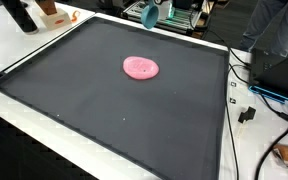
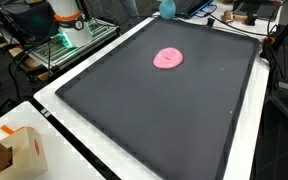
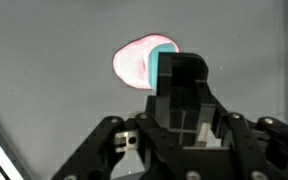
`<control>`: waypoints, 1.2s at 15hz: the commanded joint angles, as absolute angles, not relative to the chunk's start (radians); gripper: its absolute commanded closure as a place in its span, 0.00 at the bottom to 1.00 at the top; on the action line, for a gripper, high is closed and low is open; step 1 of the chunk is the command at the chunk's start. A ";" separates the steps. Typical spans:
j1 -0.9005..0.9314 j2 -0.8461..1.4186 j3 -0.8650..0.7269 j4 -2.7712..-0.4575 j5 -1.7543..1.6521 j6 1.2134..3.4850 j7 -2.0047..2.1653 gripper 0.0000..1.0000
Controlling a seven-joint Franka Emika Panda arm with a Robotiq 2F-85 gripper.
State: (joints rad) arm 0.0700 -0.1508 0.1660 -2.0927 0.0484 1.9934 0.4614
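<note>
Pink round blob (image 1: 140,67) lies flat, roughly mid dark mat (image 1: 74,95). Small teal piece (image 3: 164,58) sits clamped at tool (image 3: 172,72) tip, off the mat.

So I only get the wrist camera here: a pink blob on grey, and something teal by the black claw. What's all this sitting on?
Observer: The pink blob lies flat on a large black mat, and the mat covers most of a white table.
Operator: And where's the claw compared with the blob?
Observer: The gripper, which seems to hold the teal thing, hangs high above the mat, roughly over the blob.
Operator: Anything else around?
Observer: A brownish box stands on the table, just off a corner of the mat.
</note>
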 commanded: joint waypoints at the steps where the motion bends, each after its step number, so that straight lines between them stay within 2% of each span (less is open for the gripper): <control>1: 0.077 -0.150 0.159 -2.091 0.047 1.991 0.463 0.49; 4: 0.077 -0.150 0.159 -2.091 0.046 1.991 0.463 0.49; 5: 0.077 -0.150 0.159 -2.091 0.046 1.991 0.463 0.74; 12: 0.115 -0.036 0.266 -2.014 -0.323 1.952 0.858 0.74; 18: 0.219 0.129 0.266 -1.921 -0.565 1.808 1.194 0.74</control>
